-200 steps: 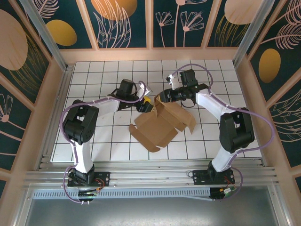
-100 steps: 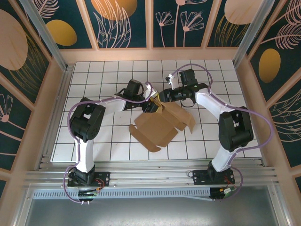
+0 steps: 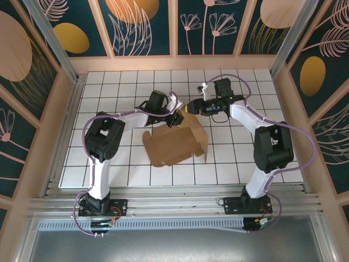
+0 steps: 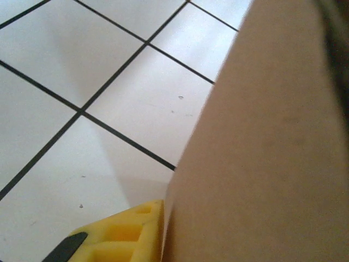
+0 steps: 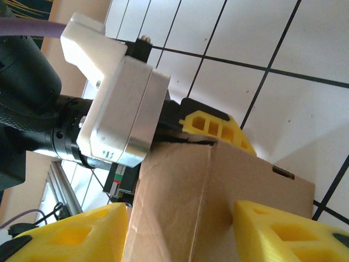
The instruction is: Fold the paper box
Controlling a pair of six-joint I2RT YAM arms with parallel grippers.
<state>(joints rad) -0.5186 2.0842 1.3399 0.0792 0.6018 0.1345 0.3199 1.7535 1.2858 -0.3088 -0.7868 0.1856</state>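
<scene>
One paper box (image 3: 174,143): plain brown cardboard, part-folded, mid-table on white tiles. Its near panels lie flat and its far edge is lifted between the two grippers.
Box edges: the near-left corner points toward the left arm's base. The lifted far edge carries a sharp upright crease, seen close in the right wrist view.
Left gripper (image 3: 177,117): at the far-left of the lifted edge, fingers drawn together on the sheet. One yellow finger (image 4: 125,234) lies flat against the cardboard.
Right gripper (image 3: 190,108): just beside the left gripper on the same edge. Its yellow fingers (image 5: 71,234) stand apart on either side of the crease. Whether they squeeze it cannot be told.
Open room: bare table (image 3: 109,87) on every side of the box, widest to the left and at the far corners. A strip of tile separates the box from the near rail (image 3: 174,203).
Writing: a small coloured strip (image 5: 112,183) on the left gripper's housing, too small to read. The cardboard is plain.
Count: one box, two arms, two grippers.
Surround: walls (image 3: 147,22) patterned with leaves and orange discs.
</scene>
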